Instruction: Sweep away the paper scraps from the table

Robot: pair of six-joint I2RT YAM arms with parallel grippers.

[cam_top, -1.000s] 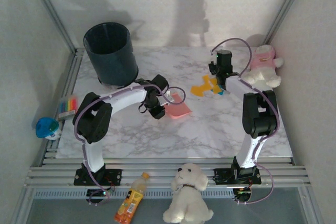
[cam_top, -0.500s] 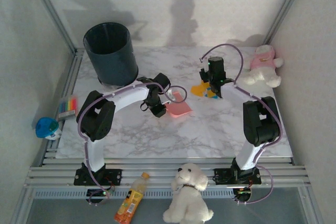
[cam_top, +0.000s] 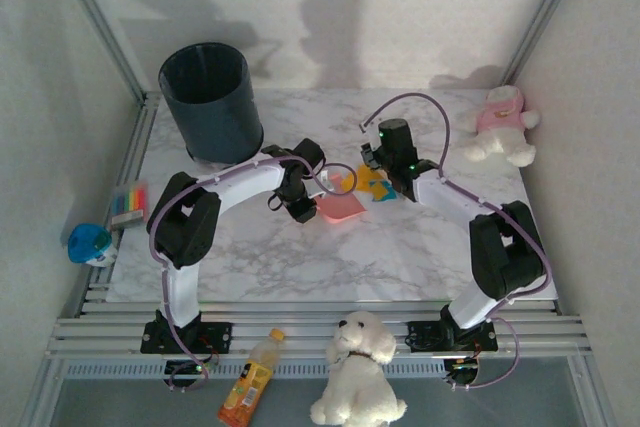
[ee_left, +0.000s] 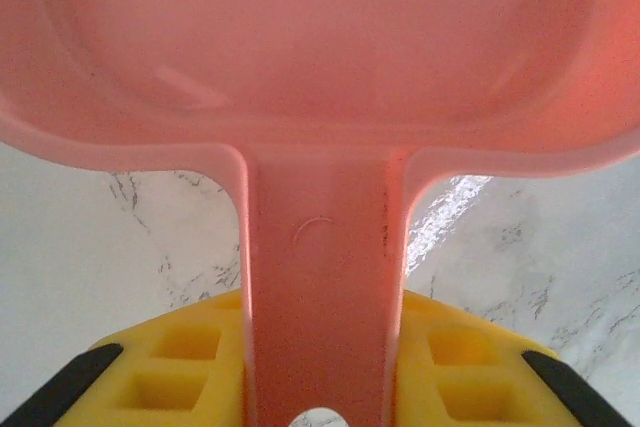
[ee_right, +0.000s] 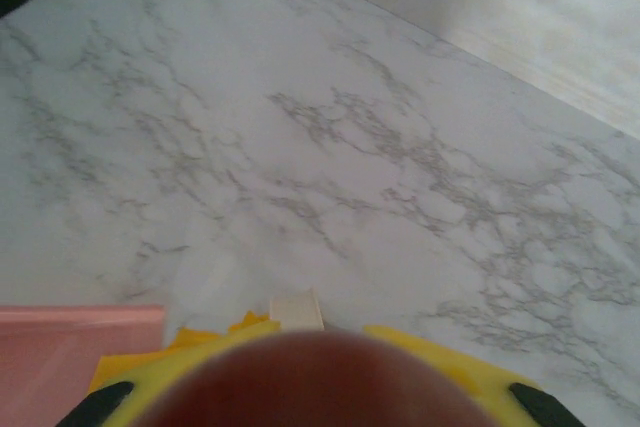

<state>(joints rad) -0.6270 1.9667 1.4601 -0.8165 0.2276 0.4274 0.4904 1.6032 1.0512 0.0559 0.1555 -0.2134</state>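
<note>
Orange and teal paper scraps (cam_top: 372, 185) lie bunched on the white marble table (cam_top: 300, 257), just right of the pink dustpan (cam_top: 341, 210). My left gripper (cam_top: 302, 207) is shut on the dustpan's handle; in the left wrist view the handle runs between the yellow fingers (ee_left: 170, 362) up to the pan (ee_left: 320, 57). My right gripper (cam_top: 379, 164) hovers over the scraps, shut on a dark brown rounded thing (ee_right: 310, 382) that hides its tips. In the right wrist view a pale end (ee_right: 297, 309) sticks out beyond it, with orange scrap edges (ee_right: 205, 335) and the dustpan's corner (ee_right: 70, 347) beside it.
A dark bin (cam_top: 210, 99) stands at the back left. A pink and white plush toy (cam_top: 500, 132) sits at the back right. A striped block (cam_top: 128, 203) lies off the left edge. A white plush dog (cam_top: 357, 367) and a bottle (cam_top: 250, 379) rest on the front rails.
My right gripper has swung left and nearer, pushing the scraps toward the dustpan's mouth. The left gripper and dustpan have stayed put.
</note>
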